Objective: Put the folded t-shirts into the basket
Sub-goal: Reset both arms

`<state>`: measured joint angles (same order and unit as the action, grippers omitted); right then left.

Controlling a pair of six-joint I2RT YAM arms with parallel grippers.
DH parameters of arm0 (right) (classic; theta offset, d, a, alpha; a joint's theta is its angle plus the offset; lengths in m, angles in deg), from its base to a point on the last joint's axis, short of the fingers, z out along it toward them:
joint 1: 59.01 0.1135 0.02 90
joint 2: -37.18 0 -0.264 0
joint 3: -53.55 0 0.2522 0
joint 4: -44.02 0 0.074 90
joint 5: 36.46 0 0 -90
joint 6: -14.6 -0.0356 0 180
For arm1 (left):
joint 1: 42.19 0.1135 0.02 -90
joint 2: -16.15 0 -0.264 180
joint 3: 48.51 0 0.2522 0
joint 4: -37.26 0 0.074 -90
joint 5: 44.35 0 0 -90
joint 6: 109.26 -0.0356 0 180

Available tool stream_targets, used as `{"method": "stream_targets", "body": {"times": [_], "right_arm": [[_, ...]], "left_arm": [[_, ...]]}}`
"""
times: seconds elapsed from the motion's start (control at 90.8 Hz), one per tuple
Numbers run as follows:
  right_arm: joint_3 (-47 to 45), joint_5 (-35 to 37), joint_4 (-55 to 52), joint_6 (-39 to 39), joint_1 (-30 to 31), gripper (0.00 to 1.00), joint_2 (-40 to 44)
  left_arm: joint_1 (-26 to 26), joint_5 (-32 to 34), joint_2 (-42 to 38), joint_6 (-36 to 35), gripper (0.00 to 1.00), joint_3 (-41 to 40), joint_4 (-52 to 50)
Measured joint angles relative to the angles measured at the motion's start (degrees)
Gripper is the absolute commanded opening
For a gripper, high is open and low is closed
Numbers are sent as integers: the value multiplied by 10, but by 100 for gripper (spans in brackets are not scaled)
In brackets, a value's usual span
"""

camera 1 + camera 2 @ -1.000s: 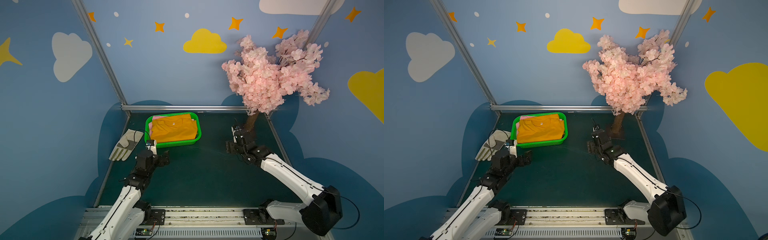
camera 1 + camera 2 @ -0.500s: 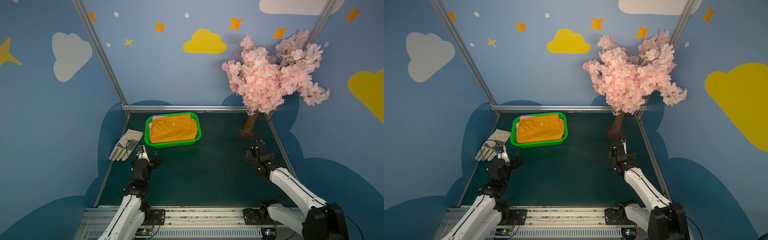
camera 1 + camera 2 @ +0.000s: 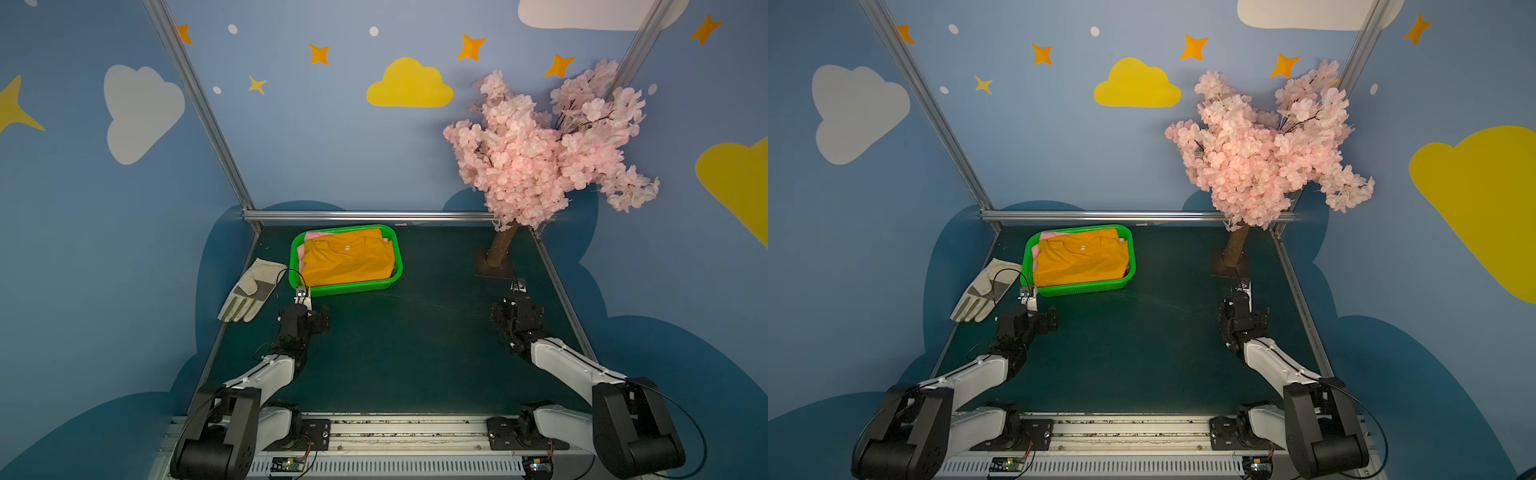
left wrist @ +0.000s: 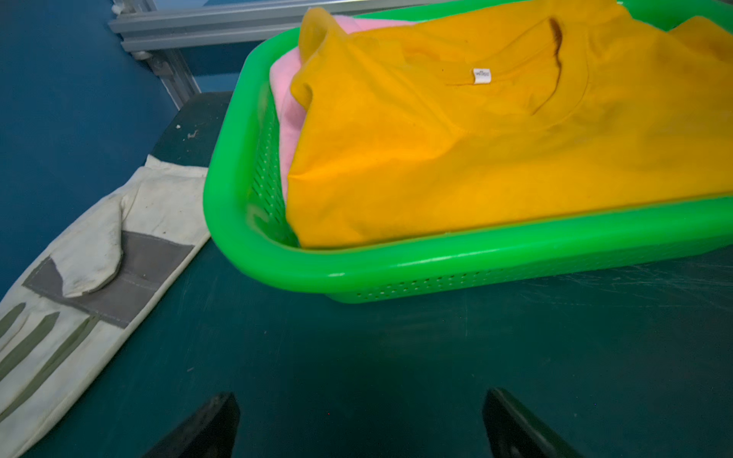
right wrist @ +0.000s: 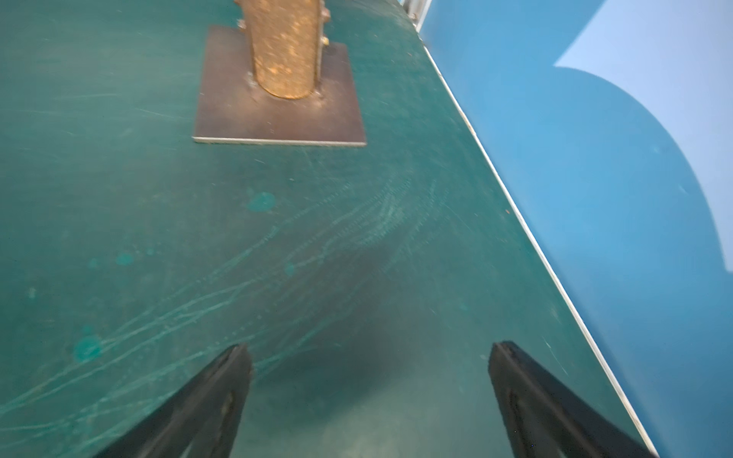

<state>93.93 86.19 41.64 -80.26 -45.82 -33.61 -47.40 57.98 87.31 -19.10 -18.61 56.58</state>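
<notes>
- My left gripper sits at 9 o'clock on the table, with its fingers spread wide and nothing between them
- My right gripper sits at 3 o'clock, with its fingers equally wide apart over bare table
- The basket rests at 11 o'clock from the table centre, near the back rail
- The folded t-shirts lie stacked inside the basket: an orange-yellow t-shirt is on top, and a pink t-shirt shows beneath it at the stack's 9 o'clock edge
- Any lower layers are hidden
- A work glove lies flat between 9 and 10 o'clock, just beside the basket
- A pink blossom tree stands at 2 o'clock, and its base plate is ahead of my right gripper, apart from it
</notes>
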Motion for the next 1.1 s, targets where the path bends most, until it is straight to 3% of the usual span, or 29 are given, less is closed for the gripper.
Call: {"method": "stream_targets", "body": {"times": [0.242, 0.419, 0.54, 0.661, 1.101], "right_arm": [[0, -47, 80, 16, -28, 98, -29], [-2, -68, 115, 35, -38, 98, -38], [-19, -86, 180, 44, -51, 97, -54], [-31, -99, 245, 39, -70, 97, -129], [-15, -142, 243, 47, -82, 98, -146]], "left_arm": [[7, -37, 80, -14, 100, 15, 104], [15, -73, 183, -26, 100, 15, 196], [18, -89, 184, -28, 100, 27, 184], [20, -96, 185, -28, 100, 33, 196], [19, -105, 185, -44, 100, 33, 191]]}}
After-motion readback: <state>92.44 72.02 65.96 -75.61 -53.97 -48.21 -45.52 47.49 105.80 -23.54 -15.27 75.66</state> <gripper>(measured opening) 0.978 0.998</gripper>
